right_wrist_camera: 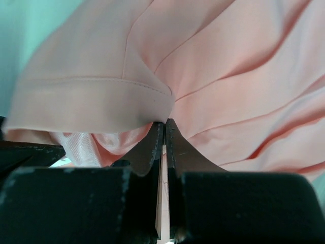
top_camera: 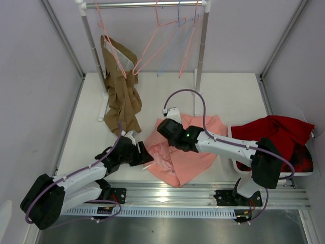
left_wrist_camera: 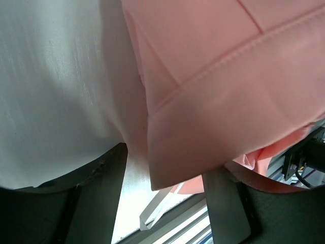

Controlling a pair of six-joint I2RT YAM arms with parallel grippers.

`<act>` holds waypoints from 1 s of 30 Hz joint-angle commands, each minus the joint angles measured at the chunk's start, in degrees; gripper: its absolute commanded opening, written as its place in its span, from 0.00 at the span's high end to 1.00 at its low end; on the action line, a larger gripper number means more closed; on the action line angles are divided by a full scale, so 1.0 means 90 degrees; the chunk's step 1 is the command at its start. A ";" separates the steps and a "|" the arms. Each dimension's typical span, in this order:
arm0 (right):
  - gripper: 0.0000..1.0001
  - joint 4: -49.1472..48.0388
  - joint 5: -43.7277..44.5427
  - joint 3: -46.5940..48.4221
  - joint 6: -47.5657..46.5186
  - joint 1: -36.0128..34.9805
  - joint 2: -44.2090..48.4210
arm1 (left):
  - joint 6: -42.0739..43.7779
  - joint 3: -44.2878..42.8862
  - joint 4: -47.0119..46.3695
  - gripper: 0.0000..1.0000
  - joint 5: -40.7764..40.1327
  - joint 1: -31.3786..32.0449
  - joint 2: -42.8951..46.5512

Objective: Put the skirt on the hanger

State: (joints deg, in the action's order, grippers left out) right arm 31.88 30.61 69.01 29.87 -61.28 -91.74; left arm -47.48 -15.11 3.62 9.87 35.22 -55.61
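1. Lying crumpled on the near middle of the table in the top view, the skirt has the right gripper holding up its far-left part and the left gripper at its left edge. The hanger hangs from the far rail, well apart.
2. Left wrist: the fingers are spread, with a hem corner of the skirt between them.
3. Right wrist: the fingers are pressed together, pinching a skirt fold beside the hem.
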 commanded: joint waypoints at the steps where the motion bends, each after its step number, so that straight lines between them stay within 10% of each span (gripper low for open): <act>1: 1.00 0.0110 0.0163 0.0144 -0.0096 0.0099 0.0467 | 0.0178 -0.0098 -0.0020 0.34 0.0026 -0.0027 -0.0080; 11: 1.00 0.0092 -0.0207 -0.0138 -0.0086 0.0548 0.0780 | 0.0012 -0.0196 -0.0587 0.42 0.0212 0.0080 -0.0422; 17: 0.98 -0.0056 -0.0706 -0.0577 -0.0047 0.0919 0.0877 | 0.0110 -0.0566 -0.0442 1.00 0.0076 0.0168 -0.0579; 30: 0.51 -0.0134 -0.1106 -0.0422 -0.0037 0.0364 0.0458 | 0.0569 -0.1797 0.1326 1.00 -0.0413 0.0471 -0.0227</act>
State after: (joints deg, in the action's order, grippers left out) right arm 31.48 21.02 62.76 29.85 -56.05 -86.32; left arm -43.88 -28.03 12.97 7.55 38.30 -58.35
